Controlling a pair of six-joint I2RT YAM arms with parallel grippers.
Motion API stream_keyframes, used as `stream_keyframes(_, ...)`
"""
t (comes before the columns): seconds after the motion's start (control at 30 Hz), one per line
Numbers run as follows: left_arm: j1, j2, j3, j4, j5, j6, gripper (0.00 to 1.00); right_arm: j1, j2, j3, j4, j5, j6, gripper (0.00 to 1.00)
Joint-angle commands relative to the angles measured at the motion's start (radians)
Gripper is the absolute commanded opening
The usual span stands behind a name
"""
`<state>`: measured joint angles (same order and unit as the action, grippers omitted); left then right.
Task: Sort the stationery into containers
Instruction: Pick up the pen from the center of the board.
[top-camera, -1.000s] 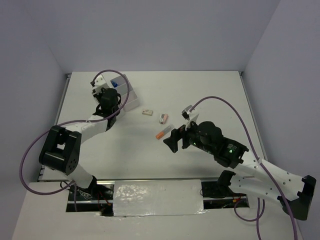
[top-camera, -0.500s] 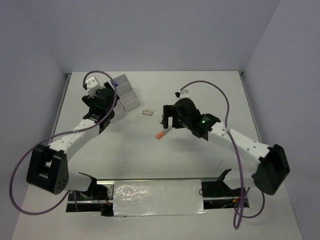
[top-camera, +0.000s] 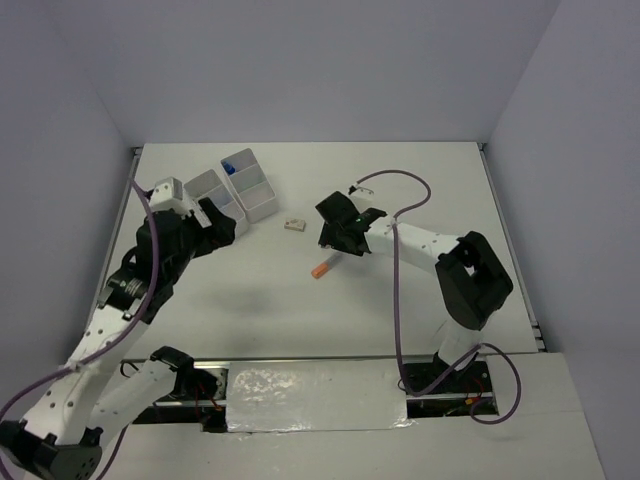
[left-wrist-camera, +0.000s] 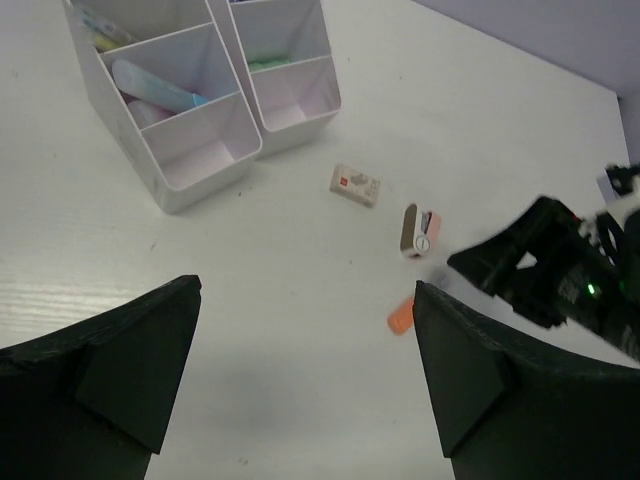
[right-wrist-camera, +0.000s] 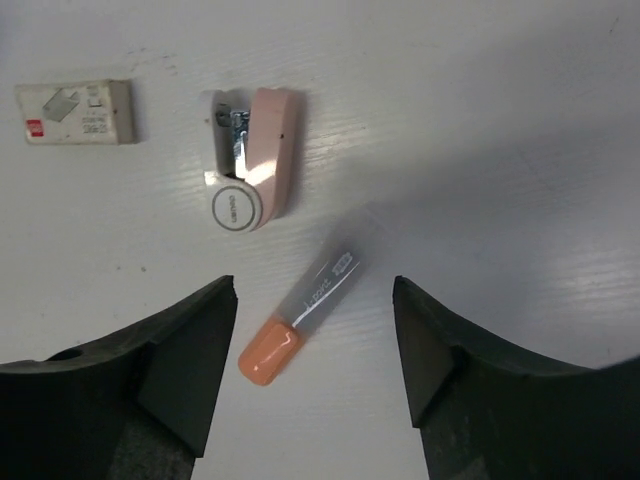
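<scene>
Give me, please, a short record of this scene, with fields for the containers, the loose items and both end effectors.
containers: white bins, far left, some compartments filled
loose items: small labelled box; pink mini stapler; orange-capped clear tube
left end effector: open, holding nothing, near the white bins
right end effector: open, above the orange-capped clear tube, one finger on each side

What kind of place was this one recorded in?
Probably a lab test cell, not a home or office: a white table boxed in by plain walls, the left arm and right arm bolted at its near edge, and loose purple cables.
</scene>
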<state>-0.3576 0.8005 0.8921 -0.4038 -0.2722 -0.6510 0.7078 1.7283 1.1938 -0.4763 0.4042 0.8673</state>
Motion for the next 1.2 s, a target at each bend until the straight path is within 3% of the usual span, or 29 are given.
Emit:
stream_keyframes(0.0, -0.004, -0.099, 0.007, -0.118, 0.096, 0.065, 0.99, -0.021, 0.053, 0.055, -0.041, 0.041, 0.099, 0.69)
stream_keyframes(0.17, -0.004, -0.162, 0.019, -0.171, 0.073, 0.099, 0.99, -0.021, 0.082, 0.046, -0.045, 0.038, 0.157, 0.65)
stream_keyframes(0.63, 0.005, -0.159, -0.016, -0.159, 0.057, 0.093, 0.99, -0.021, 0.229, 0.101, -0.156, 0.024, 0.219, 0.53)
stream_keyframes(0.77, 0.005, -0.162, -0.028, -0.156, 0.067, 0.076, 0.99, -0.021, 0.235, 0.081, -0.169, 0.01, 0.223, 0.29)
stream_keyframes(0.83, 0.005, -0.175, -0.044, -0.152, 0.073, 0.067, 0.99, -0.021, 0.223, 0.055, -0.16, -0.011, 0.228, 0.24)
stream_keyframes(0.87, 0.005, -0.179, -0.051, -0.148, 0.079, 0.05, 0.99, -0.021, 0.203, 0.043, -0.139, -0.036, 0.229, 0.19)
stream_keyframes(0.9, 0.005, -0.187, -0.064, -0.138, 0.085, 0.042, 0.99, -0.021, 0.188, 0.029, -0.13, -0.044, 0.236, 0.08)
stream_keyframes(0.97, 0.005, -0.201, -0.108, -0.118, 0.109, 0.022, 0.99, -0.019, 0.13, -0.019, -0.098, -0.065, 0.262, 0.0)
stream_keyframes(1.17, 0.003, -0.172, -0.248, 0.026, 0.326, -0.027, 0.99, 0.031, -0.126, -0.154, 0.079, -0.071, 0.259, 0.0)
